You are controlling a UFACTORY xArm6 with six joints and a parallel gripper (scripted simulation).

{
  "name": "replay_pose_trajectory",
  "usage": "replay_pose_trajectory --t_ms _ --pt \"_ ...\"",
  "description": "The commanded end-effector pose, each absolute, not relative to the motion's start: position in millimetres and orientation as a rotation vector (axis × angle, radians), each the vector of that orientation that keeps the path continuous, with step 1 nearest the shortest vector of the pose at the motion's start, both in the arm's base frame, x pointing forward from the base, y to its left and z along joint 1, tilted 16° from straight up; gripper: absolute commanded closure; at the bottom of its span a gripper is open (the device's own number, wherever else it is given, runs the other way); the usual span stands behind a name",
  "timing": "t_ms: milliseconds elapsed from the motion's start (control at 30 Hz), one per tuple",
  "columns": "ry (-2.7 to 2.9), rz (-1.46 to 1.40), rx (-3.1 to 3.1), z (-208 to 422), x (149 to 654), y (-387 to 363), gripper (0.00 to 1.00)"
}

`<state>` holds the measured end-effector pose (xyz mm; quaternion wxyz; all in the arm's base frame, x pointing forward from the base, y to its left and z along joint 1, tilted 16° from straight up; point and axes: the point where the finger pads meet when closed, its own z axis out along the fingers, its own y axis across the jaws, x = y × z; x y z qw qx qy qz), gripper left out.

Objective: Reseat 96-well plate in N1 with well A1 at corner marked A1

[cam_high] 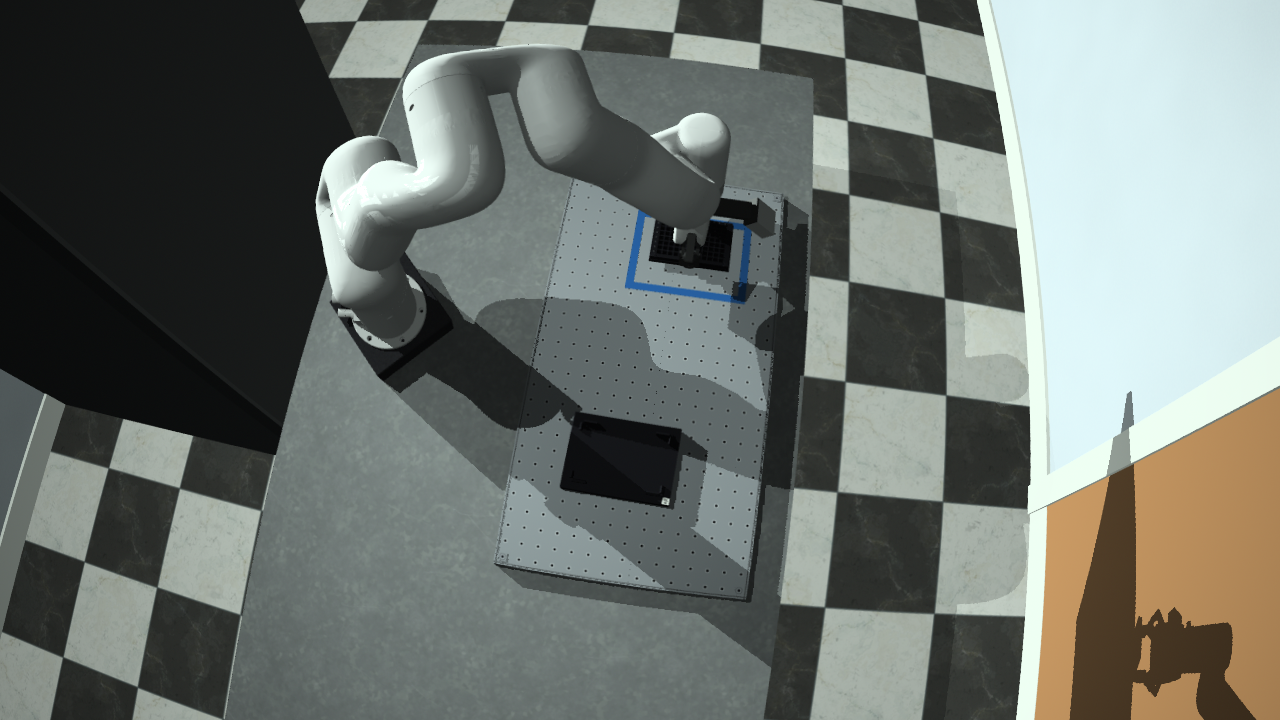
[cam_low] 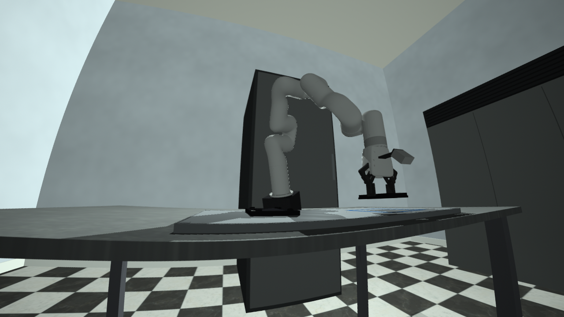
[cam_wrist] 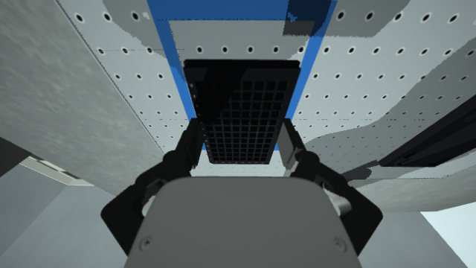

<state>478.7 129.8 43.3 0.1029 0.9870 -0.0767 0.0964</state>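
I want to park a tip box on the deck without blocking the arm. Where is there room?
Bare perforated deck lies between the blue B1 outline and nest N1. It is crowded at B1, where the gripper holds the plate above it.

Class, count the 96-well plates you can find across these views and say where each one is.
1. The 96-well plate is clamped in the gripper, held clear above the blue-taped spot B1. The nest N1 looks unoccupied; none seems hidden.
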Motion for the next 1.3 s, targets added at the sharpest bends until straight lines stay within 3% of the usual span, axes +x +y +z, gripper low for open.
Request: replay_pose_trajectory --t_ms 0,1267 --pt "-0.226 0.289 2.914 49 479 131 1.00" --pt "-0.226 0.289 2.914 86 472 140 1.00"
